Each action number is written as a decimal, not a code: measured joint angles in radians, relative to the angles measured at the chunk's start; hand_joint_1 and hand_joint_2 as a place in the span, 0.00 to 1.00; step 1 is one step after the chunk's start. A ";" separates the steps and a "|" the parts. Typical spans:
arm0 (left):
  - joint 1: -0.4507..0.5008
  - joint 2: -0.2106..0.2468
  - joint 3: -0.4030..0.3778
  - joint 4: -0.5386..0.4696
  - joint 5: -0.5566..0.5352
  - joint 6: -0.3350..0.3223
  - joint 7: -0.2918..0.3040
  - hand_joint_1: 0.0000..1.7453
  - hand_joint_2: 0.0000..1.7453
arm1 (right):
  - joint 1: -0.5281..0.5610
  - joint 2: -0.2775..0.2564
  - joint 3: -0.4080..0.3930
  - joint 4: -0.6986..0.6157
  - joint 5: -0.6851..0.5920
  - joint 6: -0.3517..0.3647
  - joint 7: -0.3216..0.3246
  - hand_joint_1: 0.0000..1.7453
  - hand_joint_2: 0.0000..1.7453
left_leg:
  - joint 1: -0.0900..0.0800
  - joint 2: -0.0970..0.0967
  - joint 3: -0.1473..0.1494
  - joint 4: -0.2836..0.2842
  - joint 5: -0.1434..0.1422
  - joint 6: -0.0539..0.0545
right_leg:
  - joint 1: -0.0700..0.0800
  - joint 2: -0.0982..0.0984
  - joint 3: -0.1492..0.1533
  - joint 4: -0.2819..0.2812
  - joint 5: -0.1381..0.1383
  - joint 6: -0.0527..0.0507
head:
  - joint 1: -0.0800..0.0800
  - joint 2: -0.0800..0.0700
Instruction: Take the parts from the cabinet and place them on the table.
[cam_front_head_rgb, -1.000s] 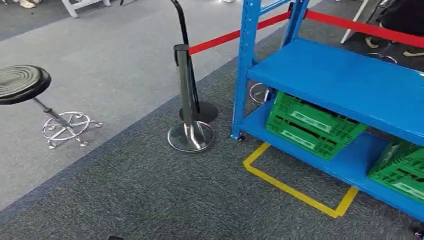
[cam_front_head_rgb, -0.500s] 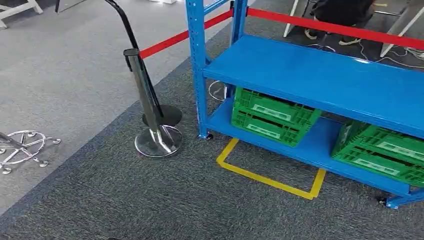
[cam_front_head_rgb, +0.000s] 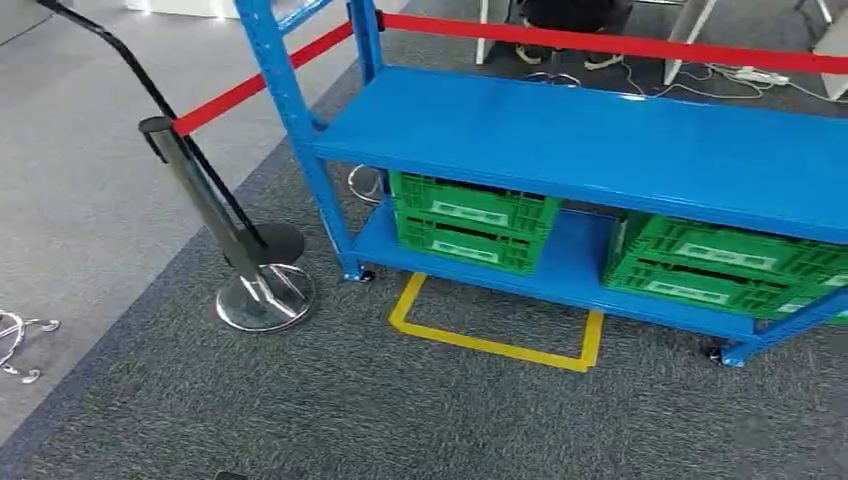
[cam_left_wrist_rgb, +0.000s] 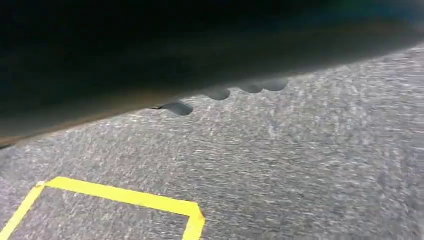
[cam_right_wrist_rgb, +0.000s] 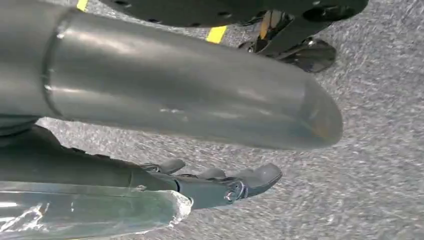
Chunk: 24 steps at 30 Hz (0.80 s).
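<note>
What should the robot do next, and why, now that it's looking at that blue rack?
Probably step closer to the blue rack, toward the yellow floor marking. The green crates on the bottom shelf look beyond reach, and the right hand hangs over carpet.

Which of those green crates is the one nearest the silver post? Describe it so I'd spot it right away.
Find the blue rack and look under its wide shelf to the bottom level. Two stacks of green crates sit there; the left crates stand above the yellow floor tape, nearest the chrome post. The right crates are partly cut off by the rack's leg.
</note>
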 joint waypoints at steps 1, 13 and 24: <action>0.001 0.000 0.000 0.000 0.000 0.000 -0.001 0.00 0.00 | -0.002 0.000 0.000 0.000 0.000 0.000 0.000 0.00 0.00 | 0.001 -0.031 -0.026 0.060 -0.042 -0.001 | 0.000 0.010 -0.001 0.000 0.001 -0.005 | -0.003 0.000; 0.003 0.002 0.003 0.001 0.000 0.000 -0.001 0.00 0.00 | -0.001 0.002 -0.002 0.000 0.000 0.000 0.000 0.00 0.00 | -0.004 -0.134 -0.028 -0.007 0.045 0.039 | 0.004 0.163 -0.019 0.001 0.016 0.013 | -0.003 0.000; 0.005 -0.003 0.008 0.001 0.000 0.001 -0.002 0.00 0.00 | -0.001 -0.001 -0.003 0.000 0.000 0.001 0.002 0.00 0.00 | -0.002 0.021 -0.007 -0.027 0.043 0.038 | -0.008 -0.040 -0.005 0.024 -0.001 0.049 | 0.010 0.000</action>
